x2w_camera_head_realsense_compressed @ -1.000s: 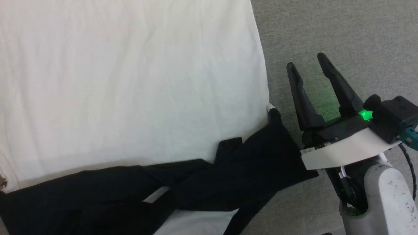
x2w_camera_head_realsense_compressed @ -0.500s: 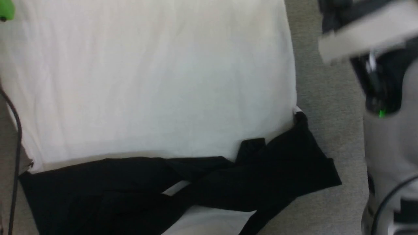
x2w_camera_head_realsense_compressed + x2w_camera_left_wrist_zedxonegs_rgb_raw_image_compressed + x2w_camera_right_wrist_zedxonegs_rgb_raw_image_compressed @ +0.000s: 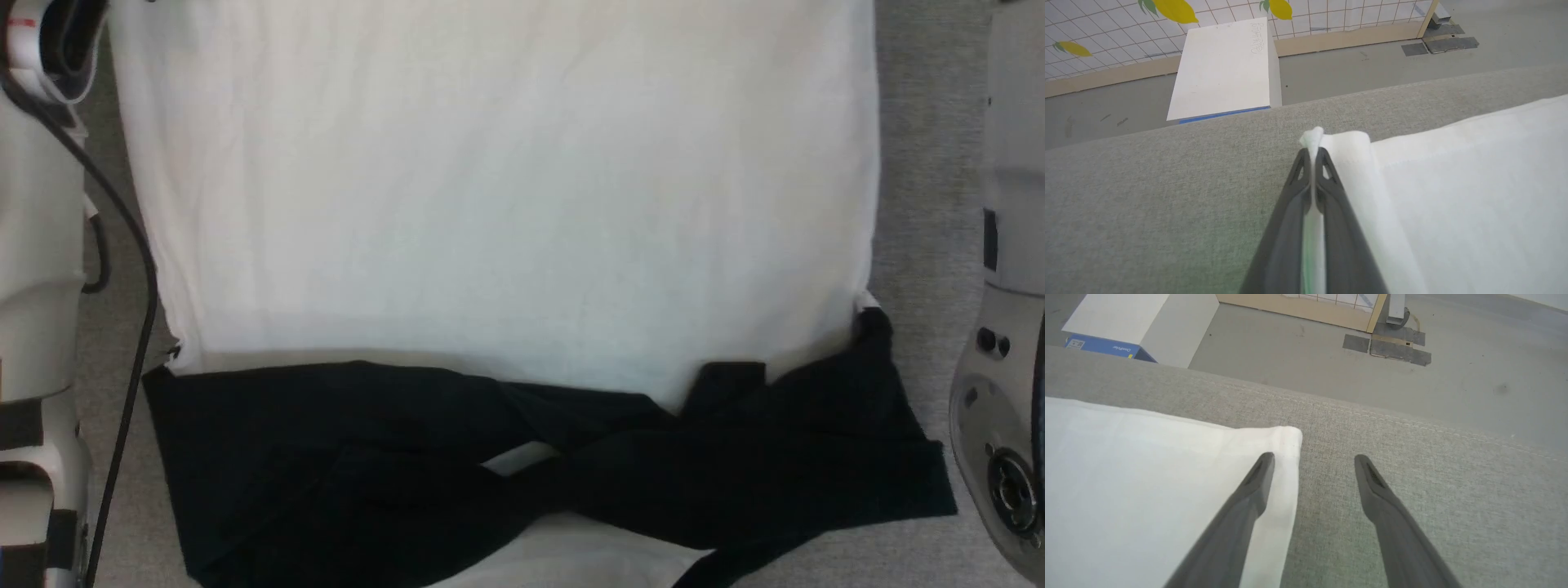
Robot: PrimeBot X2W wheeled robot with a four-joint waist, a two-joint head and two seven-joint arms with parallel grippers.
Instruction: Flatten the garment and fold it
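Faint writing on white box, small lettering on blue box side, neither legible

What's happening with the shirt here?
The robot is working a white cotton T-shirt spread flat on a grey fabric surface, its black sleeves folded in across the near end. The left gripper is shut on one far white corner. The right gripper is open at the other far corner, one finger over the cloth, not gripping yet.
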